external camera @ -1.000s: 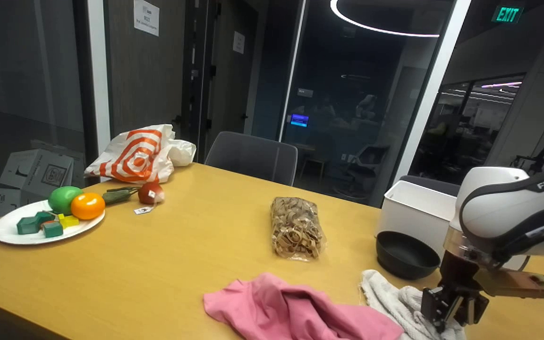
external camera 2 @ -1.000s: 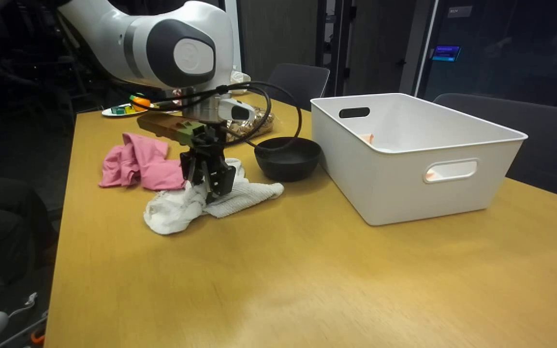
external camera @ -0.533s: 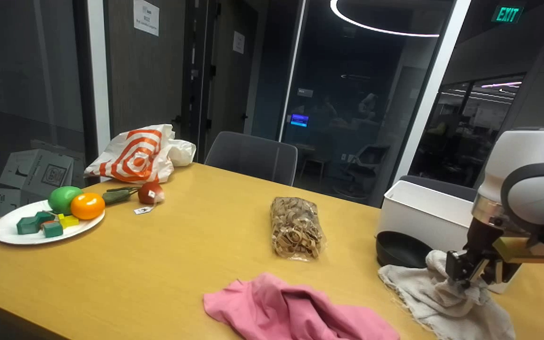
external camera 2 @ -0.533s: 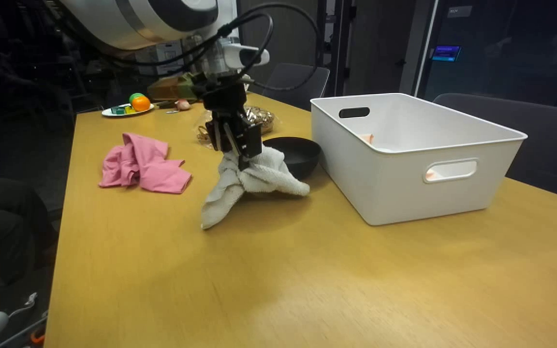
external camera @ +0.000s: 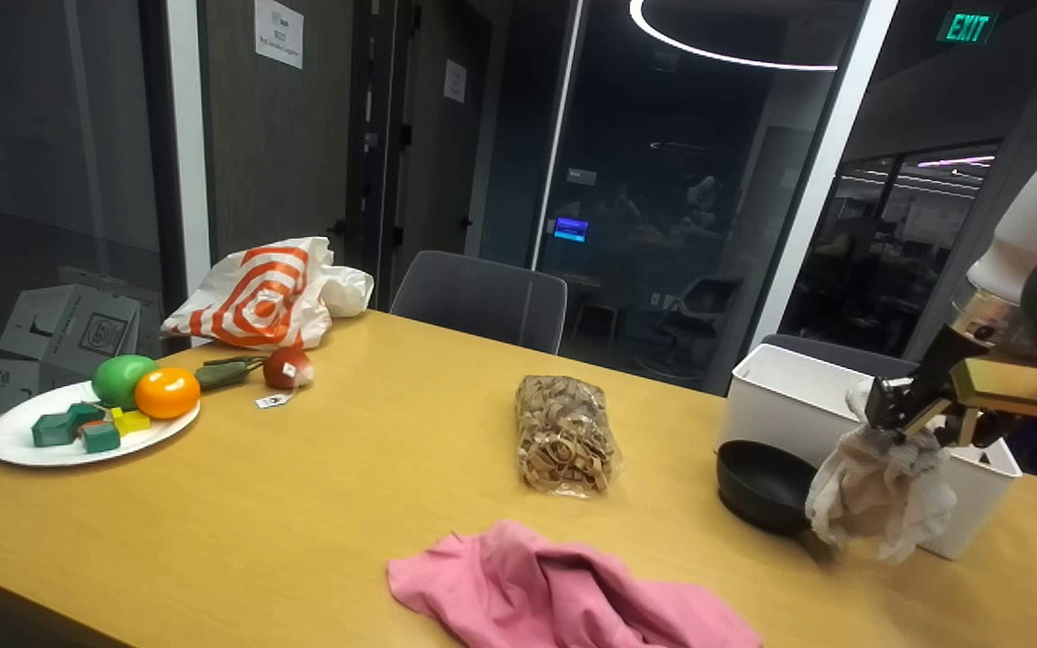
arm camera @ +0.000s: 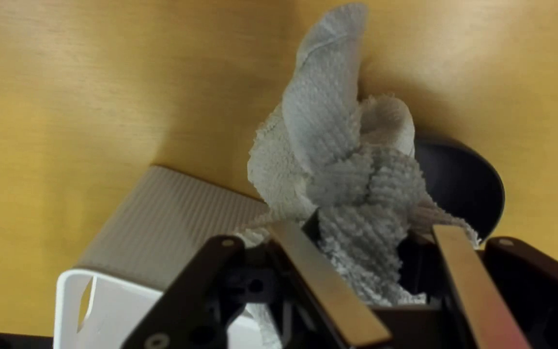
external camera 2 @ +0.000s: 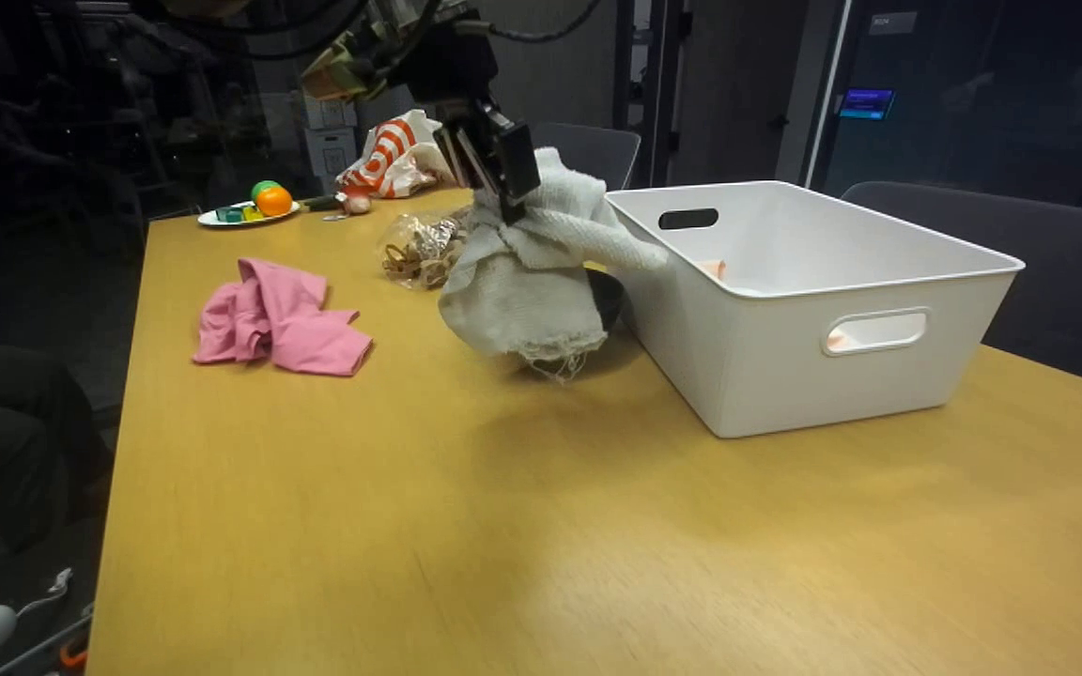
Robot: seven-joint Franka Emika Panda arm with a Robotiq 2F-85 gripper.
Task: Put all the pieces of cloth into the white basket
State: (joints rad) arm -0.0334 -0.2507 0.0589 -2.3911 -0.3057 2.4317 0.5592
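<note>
My gripper (external camera 2: 494,178) is shut on the white cloth (external camera 2: 532,300) and holds it bunched above the table, beside the basket's side wall. The cloth hangs down and its frayed lower edge is off the table. In the wrist view the cloth (arm camera: 327,111) is pinched between the fingers (arm camera: 364,237). The white basket (external camera 2: 785,385) stands upright; a small peach-coloured thing (external camera 2: 716,268) shows inside, mostly hidden. The pink cloth (external camera: 554,594) lies crumpled on the table, away from the gripper; it also shows in an exterior view (external camera 2: 283,319).
A black bowl (external camera: 757,490) stands against the basket, partly under the held cloth. A clear bag of tan loops (external camera: 568,441) lies mid-table. A white plate (external camera: 10,441) with toy fruit and blocks and a red-and-white bag (external camera: 266,301) are at the far end. Chairs (external camera: 482,297) stand behind.
My gripper has lifted the white cloth off the table and moved it away from the pink cloth, up beside the basket. The pink cloth, bowl and basket have stayed in place.
</note>
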